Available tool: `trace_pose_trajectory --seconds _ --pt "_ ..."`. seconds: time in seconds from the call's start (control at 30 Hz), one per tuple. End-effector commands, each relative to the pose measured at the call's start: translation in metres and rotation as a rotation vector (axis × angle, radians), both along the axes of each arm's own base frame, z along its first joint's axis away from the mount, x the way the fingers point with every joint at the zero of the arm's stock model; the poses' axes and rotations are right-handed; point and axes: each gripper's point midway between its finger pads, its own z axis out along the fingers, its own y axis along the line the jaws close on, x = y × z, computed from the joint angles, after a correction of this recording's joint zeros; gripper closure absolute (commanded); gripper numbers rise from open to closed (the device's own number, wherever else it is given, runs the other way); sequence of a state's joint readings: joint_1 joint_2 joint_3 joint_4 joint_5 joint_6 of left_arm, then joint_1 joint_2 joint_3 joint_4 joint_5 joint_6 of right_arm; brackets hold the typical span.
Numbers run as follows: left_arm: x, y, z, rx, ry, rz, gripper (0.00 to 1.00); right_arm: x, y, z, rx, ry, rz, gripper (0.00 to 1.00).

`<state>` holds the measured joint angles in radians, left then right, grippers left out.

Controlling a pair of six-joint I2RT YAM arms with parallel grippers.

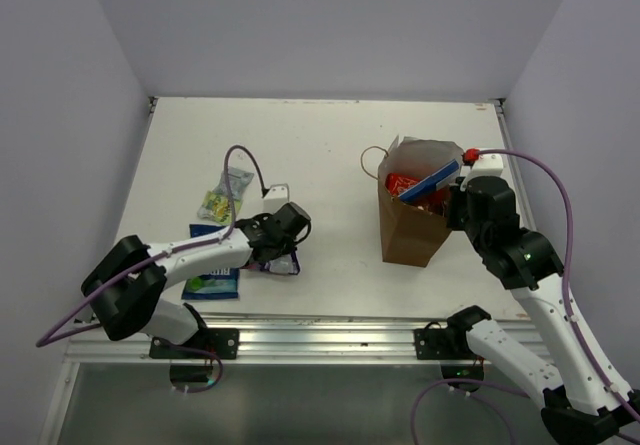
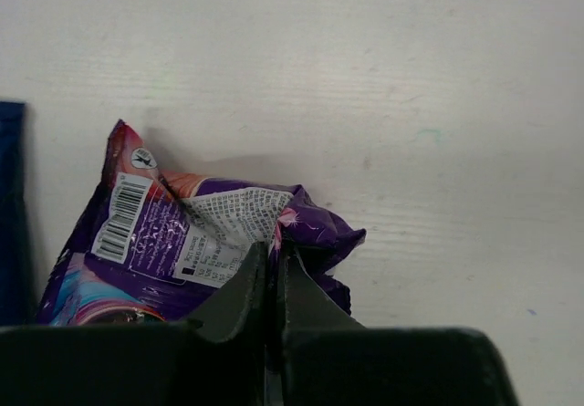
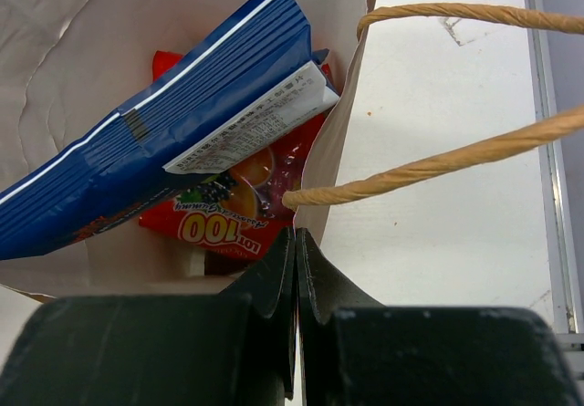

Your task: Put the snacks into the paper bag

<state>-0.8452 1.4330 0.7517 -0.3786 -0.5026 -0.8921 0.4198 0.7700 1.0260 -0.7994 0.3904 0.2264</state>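
A crumpled purple packet (image 2: 173,233) lies on the table, and my left gripper (image 2: 274,246) is shut on its right edge; from above the packet (image 1: 287,265) sits just under the left gripper (image 1: 280,255). The brown paper bag (image 1: 410,235) stands upright at centre right. My right gripper (image 3: 296,233) is shut on the bag's rim (image 3: 342,141), next to a string handle (image 3: 438,160). Inside the bag lie a blue packet (image 3: 173,132) and a red packet (image 3: 228,223).
A blue packet (image 1: 210,283) lies flat left of the left gripper, and its edge (image 2: 11,214) shows in the left wrist view. A green packet (image 1: 222,197) rests farther back on the left. The table's metal rail (image 1: 330,340) runs along the near edge.
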Motion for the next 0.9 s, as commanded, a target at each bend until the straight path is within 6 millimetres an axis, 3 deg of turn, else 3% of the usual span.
trace_pose_trajectory --seconds 0.0,0.03,0.1,0.13,0.17,0.23,0.27,0.33,0.37,0.43,0.6,0.7,0.87 --pt "0.03 -0.056 0.091 -0.148 -0.168 -0.151 1.0 0.005 0.008 0.009 0.021 -0.035 0.036 1.0" --pt "0.042 -0.077 0.139 -0.226 -0.252 -0.177 1.0 0.005 0.008 0.009 0.02 -0.033 0.036 1.0" --pt "0.053 -0.093 0.192 -0.271 -0.351 -0.244 1.0 0.005 0.008 0.009 0.018 -0.033 0.035 1.0" --pt "0.06 -0.105 0.224 -0.322 -0.42 -0.272 1.0 0.004 0.008 0.008 0.02 -0.032 0.036 1.0" --pt "0.066 -0.118 0.274 -0.393 -0.504 -0.302 1.0 0.004 0.007 0.009 0.02 -0.033 0.034 1.0" --pt "0.063 -0.145 0.327 -0.473 -0.596 -0.443 1.0 0.005 0.008 0.009 0.021 -0.034 0.036 1.0" --pt "0.065 -0.16 0.367 -0.53 -0.66 -0.495 1.0 0.005 0.008 0.009 0.02 -0.033 0.036 1.0" --pt "0.053 -0.192 0.413 -0.639 -0.726 -0.665 1.0 0.005 0.008 0.008 0.018 -0.029 0.038 1.0" --pt "0.047 -0.202 0.422 -0.676 -0.736 -0.72 1.0 0.005 0.008 0.008 0.018 -0.03 0.036 1.0" --pt "0.034 -0.226 0.438 -0.78 -0.728 -0.837 1.0 0.005 0.008 0.008 0.018 -0.031 0.034 1.0" --pt "0.001 -0.266 0.435 -0.996 -0.667 -1.09 1.0 0.005 0.007 0.008 0.018 -0.033 0.033 1.0" --pt "0.0 -0.297 0.386 -1.043 -0.515 -1.186 1.0 0.004 0.007 0.008 0.016 -0.031 0.032 1.0" --pt "-0.009 -0.311 0.336 -1.132 -0.339 -1.219 1.0 0.002 0.005 0.011 0.019 -0.043 0.024 1.0"
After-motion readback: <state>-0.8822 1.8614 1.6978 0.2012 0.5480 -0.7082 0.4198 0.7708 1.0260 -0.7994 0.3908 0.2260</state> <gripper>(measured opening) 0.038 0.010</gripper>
